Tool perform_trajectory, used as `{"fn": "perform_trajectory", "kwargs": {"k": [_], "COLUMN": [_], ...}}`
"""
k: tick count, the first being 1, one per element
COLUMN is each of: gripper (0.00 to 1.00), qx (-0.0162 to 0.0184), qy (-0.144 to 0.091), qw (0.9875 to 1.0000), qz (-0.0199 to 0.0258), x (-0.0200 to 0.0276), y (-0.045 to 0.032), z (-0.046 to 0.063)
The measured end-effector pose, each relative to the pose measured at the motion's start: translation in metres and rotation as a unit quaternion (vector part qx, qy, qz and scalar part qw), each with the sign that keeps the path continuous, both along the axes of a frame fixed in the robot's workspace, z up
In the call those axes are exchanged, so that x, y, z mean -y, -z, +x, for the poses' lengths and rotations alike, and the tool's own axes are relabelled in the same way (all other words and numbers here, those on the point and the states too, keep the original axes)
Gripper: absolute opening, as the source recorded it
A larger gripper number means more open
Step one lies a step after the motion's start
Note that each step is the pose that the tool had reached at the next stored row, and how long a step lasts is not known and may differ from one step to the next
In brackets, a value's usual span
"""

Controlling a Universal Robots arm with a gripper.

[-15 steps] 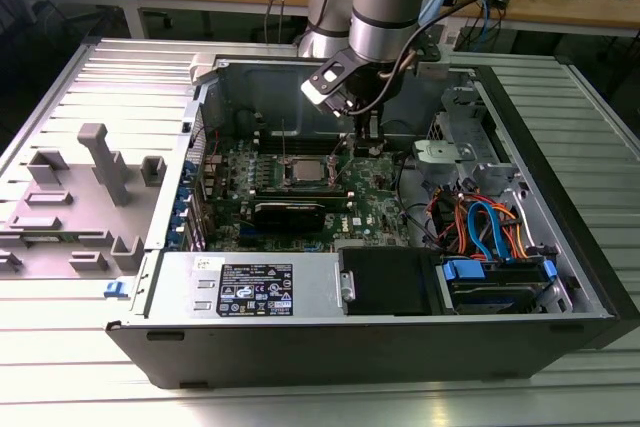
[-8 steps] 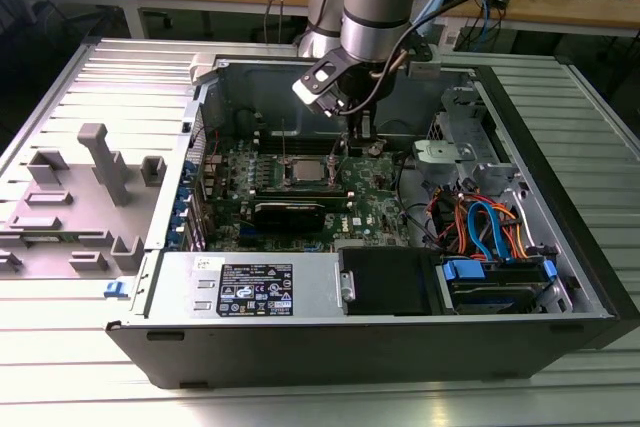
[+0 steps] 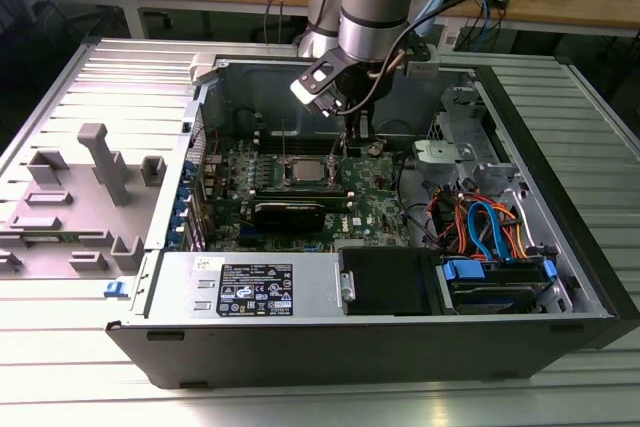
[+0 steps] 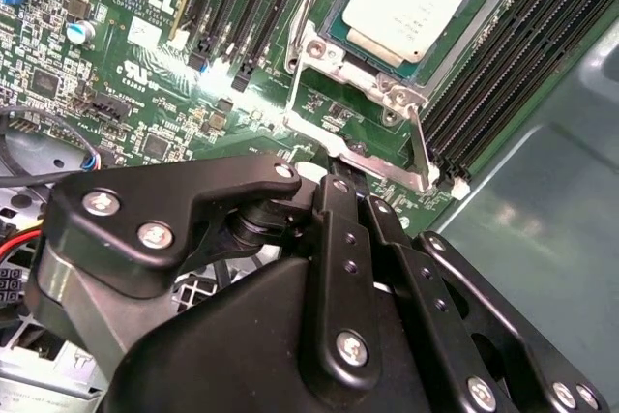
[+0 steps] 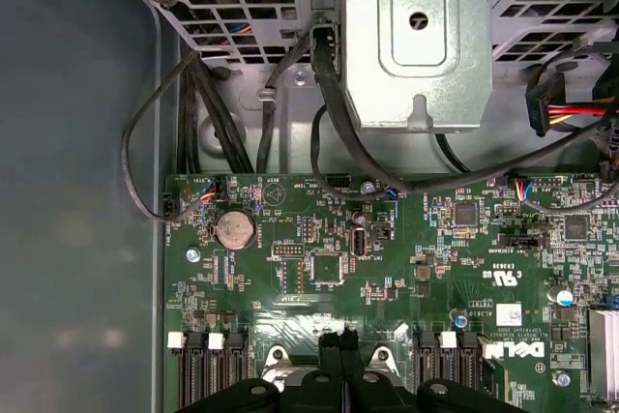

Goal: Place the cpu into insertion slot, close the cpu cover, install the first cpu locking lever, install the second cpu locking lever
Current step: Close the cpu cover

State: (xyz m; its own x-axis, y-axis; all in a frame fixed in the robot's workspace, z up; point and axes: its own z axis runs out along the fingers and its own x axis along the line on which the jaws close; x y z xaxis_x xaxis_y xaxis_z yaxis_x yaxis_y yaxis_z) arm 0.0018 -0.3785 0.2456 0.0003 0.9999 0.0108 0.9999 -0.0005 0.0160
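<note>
The cpu (image 4: 411, 2) lies silver top up in the insertion slot (image 4: 308, 53) on the green board, and is also seen as cpu (image 3: 311, 168). The cpu cover (image 4: 372, 74) seems to lie flat around it as a silver frame. One thin silver locking lever (image 4: 419, 147) sticks up beside the socket's corner. A second silver bar (image 4: 363, 157) runs along the socket edge right at my fingertips. My gripper (image 4: 353, 195) hangs just beside the socket, towards the exterior view's right, its black fingers pressed together. It also appears as gripper (image 3: 352, 152) and gripper (image 5: 340, 340).
Long black memory slots (image 4: 503, 55) flank the socket on both sides. A metal drive cage (image 5: 416, 36) with black cables (image 5: 329, 103) rises past the board's edge. The case wall (image 3: 540, 187), bundled cables (image 3: 480, 222) and power supply (image 3: 250, 287) hem in the board.
</note>
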Motion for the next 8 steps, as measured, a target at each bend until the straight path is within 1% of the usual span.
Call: {"fn": "perform_trajectory", "kwargs": {"k": [8], "gripper": [0.11], "qx": [0.0], "qy": [0.0], "qw": [1.0], "qz": [0.0], "x": [0.0], "y": [0.0003], "z": [-0.0028]}}
